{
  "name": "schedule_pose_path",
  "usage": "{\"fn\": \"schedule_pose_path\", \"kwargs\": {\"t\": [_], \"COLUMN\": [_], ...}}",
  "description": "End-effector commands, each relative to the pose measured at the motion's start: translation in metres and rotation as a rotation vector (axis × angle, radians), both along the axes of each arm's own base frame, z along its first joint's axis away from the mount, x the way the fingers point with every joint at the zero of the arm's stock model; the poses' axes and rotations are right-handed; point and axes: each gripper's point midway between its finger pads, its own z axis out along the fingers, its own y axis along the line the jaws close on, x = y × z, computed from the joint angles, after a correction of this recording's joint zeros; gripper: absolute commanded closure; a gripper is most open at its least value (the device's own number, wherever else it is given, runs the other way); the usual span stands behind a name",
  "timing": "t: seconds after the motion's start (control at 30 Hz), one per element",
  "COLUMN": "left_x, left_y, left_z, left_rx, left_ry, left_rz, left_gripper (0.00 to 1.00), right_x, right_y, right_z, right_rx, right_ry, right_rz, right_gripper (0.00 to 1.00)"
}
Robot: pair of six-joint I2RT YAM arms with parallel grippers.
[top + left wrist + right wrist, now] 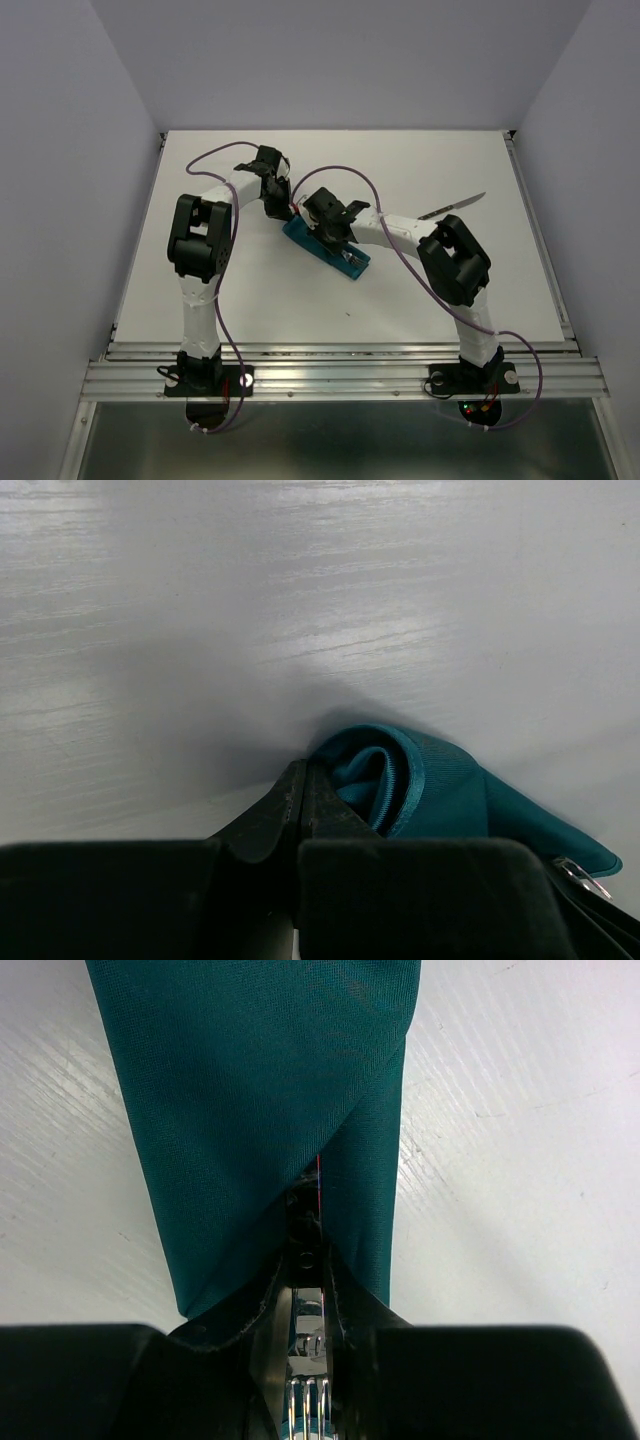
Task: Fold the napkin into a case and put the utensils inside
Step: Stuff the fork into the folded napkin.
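Top view, case: the folded teal case (300,232) lies slantwise near the middle of the bench (420,300), with both arms bent over it.
Top view, left gripper: the left gripper (272,195) is down at the far end of the case.
Top view, right gripper: the right gripper (335,230) sits over the case and points along its length.
Top view, knife: the knife (458,206) lies alone, well apart to the right, and is not yet in the case.
Left wrist, gripper: the jaws are pressed together, with the tip just beside the curled end of the cloth. I cannot tell whether a layer is nipped between them.
Right wrist, gripper: it is closed narrowly on the fork (306,1400), with the tines toward the camera and the handle leading.
Right wrist, case: one flap's edge runs slantwise across, and the fork's handle disappears under it.
Step in hand: this looks like sliding the fork into the pocket.
Doing it well: keep the fork low, flat and in line with the case's long axis. Push slowly so the cloth neither bunches nor slides. Let the left gripper anchor the far end against the push. Release only when the handle is well under the flap.
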Motion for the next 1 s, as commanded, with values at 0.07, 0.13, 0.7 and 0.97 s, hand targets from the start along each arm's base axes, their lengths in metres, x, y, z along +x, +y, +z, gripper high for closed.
{"fn": "schedule_pose_path", "kwargs": {"t": [0.07,0.13,0.7,0.97], "left_x": [-0.002,-0.001,-0.003,-0.004], "left_y": [-0.001,0.0,-0.002,-0.003], "left_z": [0.0,0.0,-0.002,-0.002], "left_rx": [0.006,0.008,0.0,-0.003], "left_ry": [0.016,0.017,0.019,0.021], "left_rz": [-0.028,-0.026,-0.039,-0.041], "left_gripper": [0.96,0.96,0.96,0.96], "right_x": [0.026,0.026,0.036,0.035], "right_y": [0.009,0.01,0.011,0.013], "right_z": [0.038,0.037,0.029,0.021], "right_rx": [0.033,0.028,-0.011,-0.01], "right_ry": [-0.114,-0.114,-0.135,-0.122], "right_rz": [0.033,0.044,0.067,0.072], "right_gripper": [0.94,0.94,0.94,0.94]}}
